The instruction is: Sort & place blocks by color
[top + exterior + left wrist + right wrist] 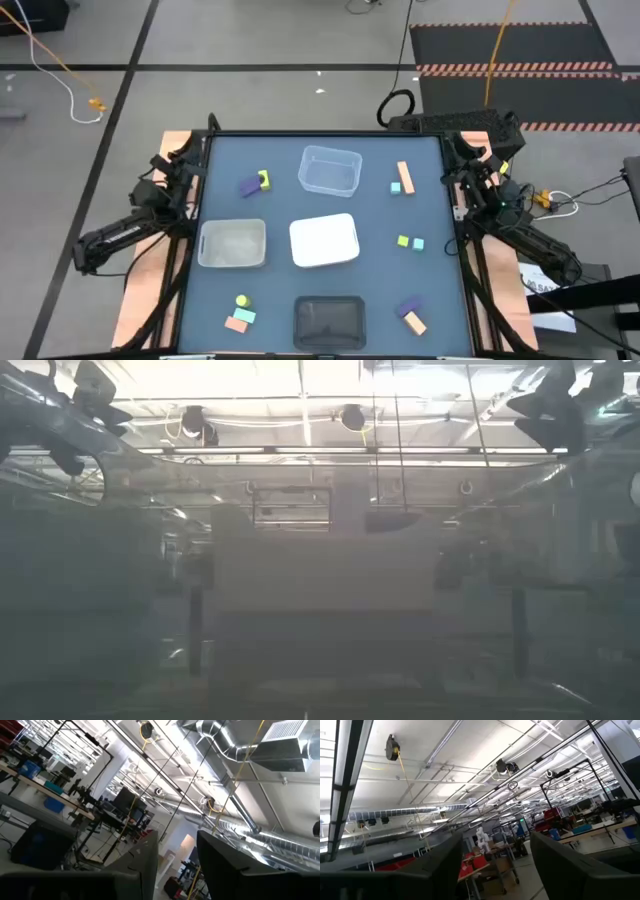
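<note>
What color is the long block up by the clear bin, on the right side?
Salmon-orange. The long block shows best in the high view.

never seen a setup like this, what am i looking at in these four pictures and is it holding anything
It is a robot with two dark arms at a blue table. One picture looks straight down. One sits at table height, pressed close to a bin, so it is murky. The other two come from cameras on each wrist, now aimed up at the ceiling past that arm's own fingers.

From above, the left arm and right arm are folded back at the table's sides. Four bins stand mid-table: a clear bin, a frosted bin, a white bin and a dark bin. Small coloured blocks lie scattered around them, none in a bin.

The left fingers and right fingers stand apart, holding nothing.
</note>
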